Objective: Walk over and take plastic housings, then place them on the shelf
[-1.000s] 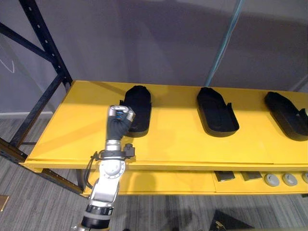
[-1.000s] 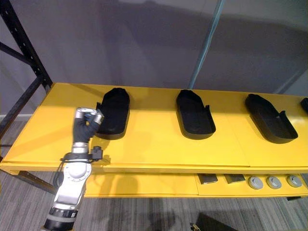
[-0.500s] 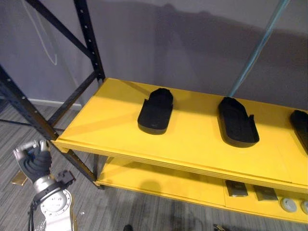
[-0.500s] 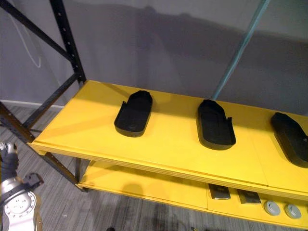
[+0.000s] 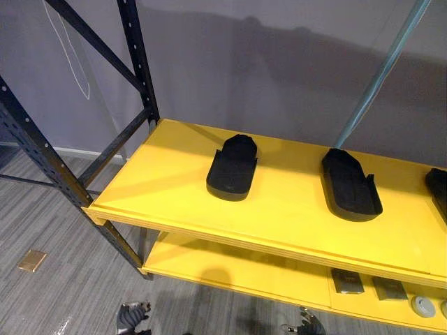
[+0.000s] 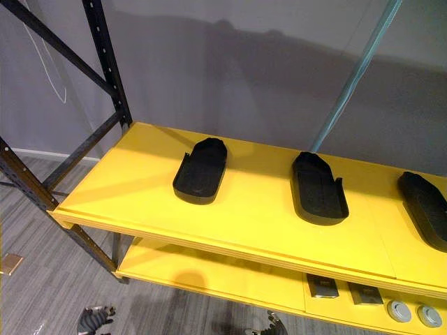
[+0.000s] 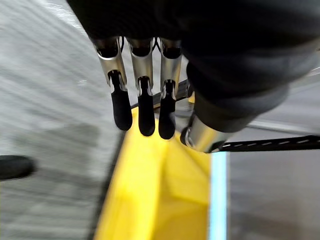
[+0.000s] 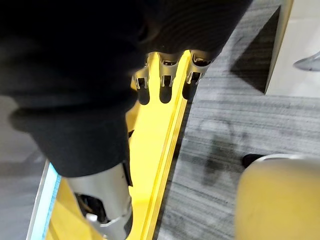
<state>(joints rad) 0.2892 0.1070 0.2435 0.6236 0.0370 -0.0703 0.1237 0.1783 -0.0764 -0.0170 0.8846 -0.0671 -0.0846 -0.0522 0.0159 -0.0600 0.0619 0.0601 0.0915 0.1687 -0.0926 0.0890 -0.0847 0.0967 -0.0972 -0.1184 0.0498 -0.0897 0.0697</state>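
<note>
Left hand and right hand low, fingers straight, empty; housing above, between them, lengthwise front-to-back on shelf.

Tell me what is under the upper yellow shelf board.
A lower yellow shelf with dark square parts and grey round discs; its rear is covered by the upper board.

Bare shelf left of leftmost housing; dark uprights flank that end.
</note>
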